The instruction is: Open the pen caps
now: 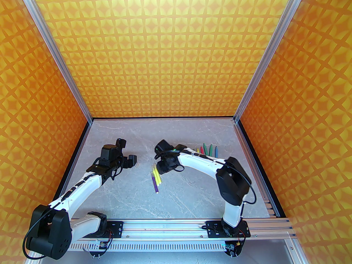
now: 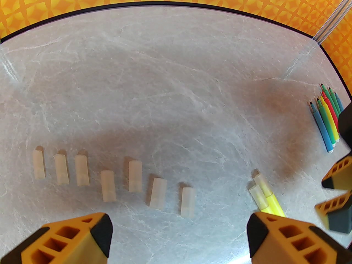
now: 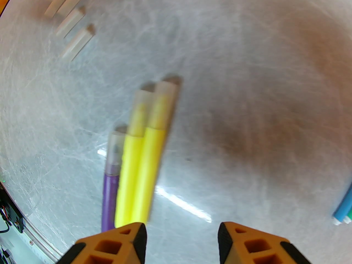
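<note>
Pen caps [image 2: 135, 176] along grey marbled table [image 2: 165, 92], orange patterned walls [image 1: 165, 51] around

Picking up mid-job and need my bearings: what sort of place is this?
Probably a purpose-built robot test cell, not a home or office: orange patterned wall panels on aluminium frame posts box in a grey marble-look tabletop, with a mounting rail along its near edge.

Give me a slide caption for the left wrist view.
Seven loose caps in a row on the grey table, two capped yellow pens beside them, left hand open.
</note>
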`<state>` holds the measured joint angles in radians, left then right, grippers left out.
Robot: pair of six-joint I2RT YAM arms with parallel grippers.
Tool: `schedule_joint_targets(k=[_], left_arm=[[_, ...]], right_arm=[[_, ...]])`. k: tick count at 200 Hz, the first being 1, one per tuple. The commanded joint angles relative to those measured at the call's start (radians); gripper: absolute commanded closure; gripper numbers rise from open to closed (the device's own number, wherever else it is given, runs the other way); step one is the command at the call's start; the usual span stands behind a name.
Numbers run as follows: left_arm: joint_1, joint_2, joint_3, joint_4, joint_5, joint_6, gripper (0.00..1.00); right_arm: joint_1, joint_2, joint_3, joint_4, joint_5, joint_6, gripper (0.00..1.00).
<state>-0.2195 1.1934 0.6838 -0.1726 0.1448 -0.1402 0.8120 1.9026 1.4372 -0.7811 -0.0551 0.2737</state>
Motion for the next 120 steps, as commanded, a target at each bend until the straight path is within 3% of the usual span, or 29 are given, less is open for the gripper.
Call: schedule_joint_targets(k=[1, 120], left_arm=[[0.010, -0.015, -0.013, 0.035, 0.002, 0.024, 0.15], [0.010, -0.055, -0.032, 0.045, 0.002, 0.022, 0.14]], right_arm=[[0.021, 0.044, 0.050, -0.041, 0.011, 0.049, 0.53], [0.044, 0.159, 0.119, -0.075, 0.003, 0.098, 0.58]])
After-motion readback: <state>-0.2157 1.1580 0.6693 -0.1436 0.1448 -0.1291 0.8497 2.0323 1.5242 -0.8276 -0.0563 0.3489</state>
